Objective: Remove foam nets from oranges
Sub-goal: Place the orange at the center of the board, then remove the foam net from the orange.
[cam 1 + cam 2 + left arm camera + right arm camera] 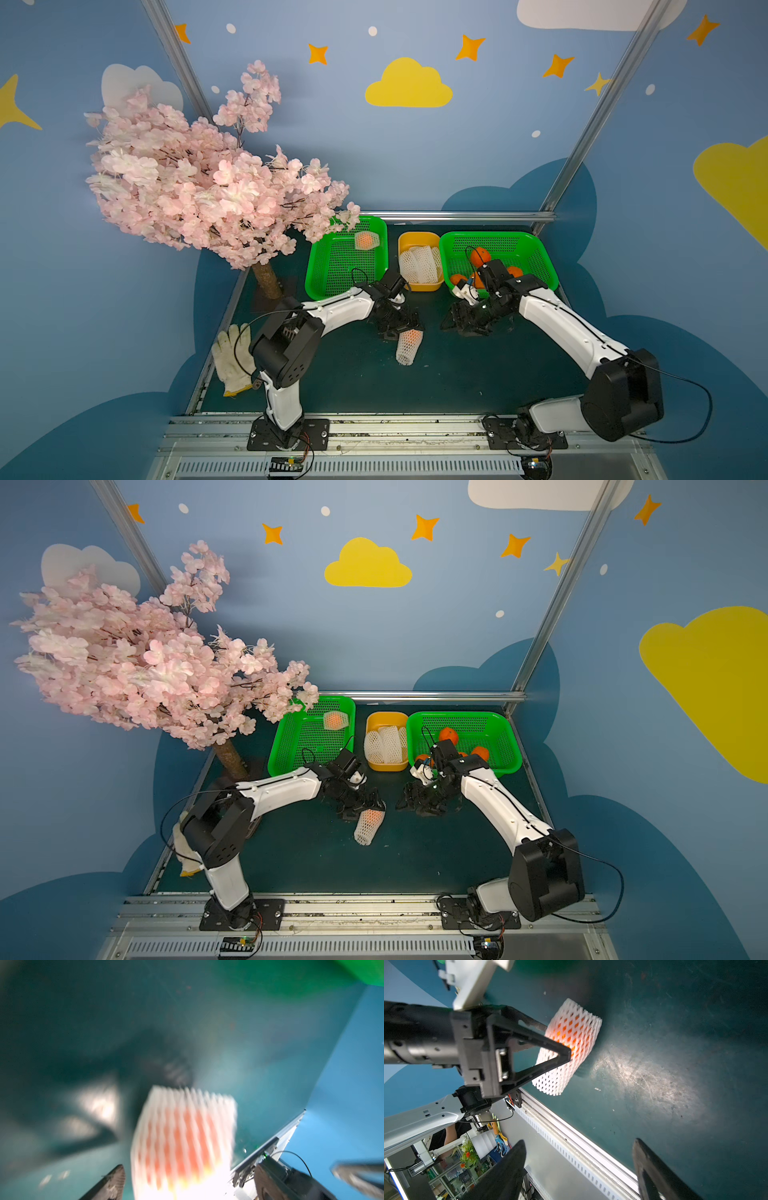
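In the lower middle of both top views, the soft, light white diamond-mesh foam net sleeve [405, 356], a small round orange fruit [411, 336] in its upper end, rests on the dark green table [357, 386] between the spread jaws of the left claw [556, 1040], so it looks best to pinch for the left claw, while the right claw gapes empty.

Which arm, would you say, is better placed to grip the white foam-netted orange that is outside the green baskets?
Probably left: the left gripper stands open with fingers either side of the white foam-netted orange, while the right gripper, also open, sits apart from it.
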`<state>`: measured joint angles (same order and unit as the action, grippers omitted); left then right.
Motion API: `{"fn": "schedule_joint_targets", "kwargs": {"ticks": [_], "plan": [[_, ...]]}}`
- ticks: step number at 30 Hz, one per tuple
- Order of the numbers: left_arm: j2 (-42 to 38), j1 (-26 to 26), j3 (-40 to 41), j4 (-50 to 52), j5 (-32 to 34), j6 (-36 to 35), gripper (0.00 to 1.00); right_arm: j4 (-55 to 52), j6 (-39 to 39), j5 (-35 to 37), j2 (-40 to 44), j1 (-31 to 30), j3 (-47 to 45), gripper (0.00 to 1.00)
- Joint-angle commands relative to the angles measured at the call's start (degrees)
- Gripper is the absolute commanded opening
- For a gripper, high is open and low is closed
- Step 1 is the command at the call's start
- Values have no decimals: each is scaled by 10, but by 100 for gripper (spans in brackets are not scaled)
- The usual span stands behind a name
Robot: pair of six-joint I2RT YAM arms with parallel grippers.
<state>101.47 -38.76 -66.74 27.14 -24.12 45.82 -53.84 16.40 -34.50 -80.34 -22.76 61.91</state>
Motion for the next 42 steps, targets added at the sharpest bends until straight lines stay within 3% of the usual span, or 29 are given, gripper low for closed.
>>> {"fn": "schedule_joint_targets", "kwargs": {"ticks": [1,6,11,17,22,26,32,38,42], "plan": [[-66,9,41,0,27,-20,97,-17,-21,-30,0,-4,0,80],[-190,18,130,-56,55,-45,97,-30,-35,-79,-44,-18,5,80],[-346,18,230,-142,100,-149,98,17,1,-129,-104,-66,16,79],[-516,17,351,-212,133,-292,98,38,49,-113,-179,-108,37,75],[-582,12,418,-241,111,-367,100,95,111,-115,-214,-112,39,71],[-559,2,417,-233,103,-393,100,123,157,-113,-241,-112,43,65],[-454,-58,388,-267,95,-441,100,174,217,-109,-256,-107,35,56],[-332,-98,353,-314,103,-456,100,187,240,-88,-253,-106,39,34],[-259,-103,317,-317,163,-444,99,190,249,-91,-246,-105,35,14]]}}
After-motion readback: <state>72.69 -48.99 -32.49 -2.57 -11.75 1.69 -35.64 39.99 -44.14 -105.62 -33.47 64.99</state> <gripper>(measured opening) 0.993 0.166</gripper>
